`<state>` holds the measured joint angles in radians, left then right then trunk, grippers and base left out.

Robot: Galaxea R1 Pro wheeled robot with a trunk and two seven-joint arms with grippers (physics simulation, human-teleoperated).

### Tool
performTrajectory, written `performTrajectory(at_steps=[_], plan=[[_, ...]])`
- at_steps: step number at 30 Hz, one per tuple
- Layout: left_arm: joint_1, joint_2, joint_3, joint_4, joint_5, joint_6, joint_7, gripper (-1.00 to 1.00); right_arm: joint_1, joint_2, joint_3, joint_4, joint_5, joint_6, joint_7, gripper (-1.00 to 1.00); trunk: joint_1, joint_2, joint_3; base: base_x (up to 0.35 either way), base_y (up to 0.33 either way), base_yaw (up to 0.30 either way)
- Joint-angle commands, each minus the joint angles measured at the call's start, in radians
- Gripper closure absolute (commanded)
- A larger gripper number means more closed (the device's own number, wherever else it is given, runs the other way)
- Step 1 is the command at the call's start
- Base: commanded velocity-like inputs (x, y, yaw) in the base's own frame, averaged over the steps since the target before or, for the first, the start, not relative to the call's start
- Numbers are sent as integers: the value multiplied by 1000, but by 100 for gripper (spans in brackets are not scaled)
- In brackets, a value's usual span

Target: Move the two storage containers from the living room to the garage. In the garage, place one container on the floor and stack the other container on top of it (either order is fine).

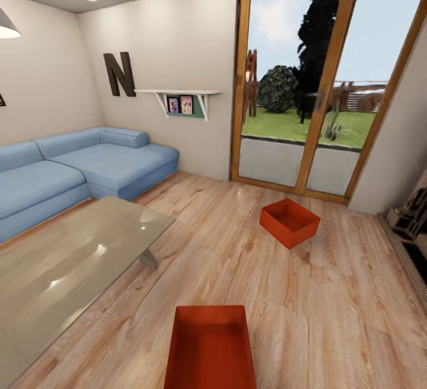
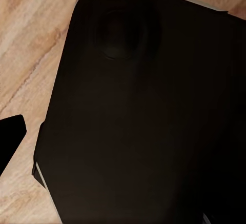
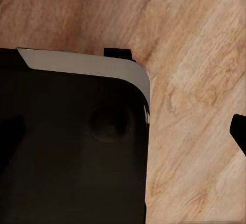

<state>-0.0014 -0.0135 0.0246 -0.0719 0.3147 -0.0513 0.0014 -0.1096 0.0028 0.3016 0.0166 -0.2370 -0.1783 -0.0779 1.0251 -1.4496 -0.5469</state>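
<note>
Claws come first, and little can be said of them: each wrist view looks down past a broad dark part of the robot's own body onto wood planks, with only a black sliver at the frame's edge that may be a fingertip, so I cannot tell how far either the left claw or the right claw is open, and nothing of the task lies between their fingers. Beyond them, in the head view, the near storage container (image 1: 210, 347) sits on the plank floor (image 1: 332, 312) directly ahead of the robot and close in, roughly centred between the two arms, so neither arm looks clearly nearer; its long axis runs away from the robot. Farther ahead and off to the right-arm side, the far storage container (image 1: 289, 222) stands turned corner-on, near the wood-framed glass doors (image 1: 302, 80). To the left-arm side are the glass bench (image 1: 65, 264) and the blue sofa (image 1: 77, 169). The head view gives both bins and the whole living room; the wrist views give only bare planks below. Judging from this, carrying has not begun.
</note>
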Motion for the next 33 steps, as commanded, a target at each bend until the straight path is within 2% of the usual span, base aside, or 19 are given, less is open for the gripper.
performTrajectory(at_steps=[1,15,33], plan=[[0,0,3,0,4,-2,0,-100,-1,0,9,2,-9,-4,-1,-100,0,0,-1,0,0,-17],[0,-1,3,0,4,-2,0,-100,-1,-1,11,2,-6,-4,2,-100,0,0,-1,14,0,0],[0,0,3,0,4,-2,0,-100,-1,-3,13,2,-2,-3,8,-100,0,0,-25,1,0,113]])
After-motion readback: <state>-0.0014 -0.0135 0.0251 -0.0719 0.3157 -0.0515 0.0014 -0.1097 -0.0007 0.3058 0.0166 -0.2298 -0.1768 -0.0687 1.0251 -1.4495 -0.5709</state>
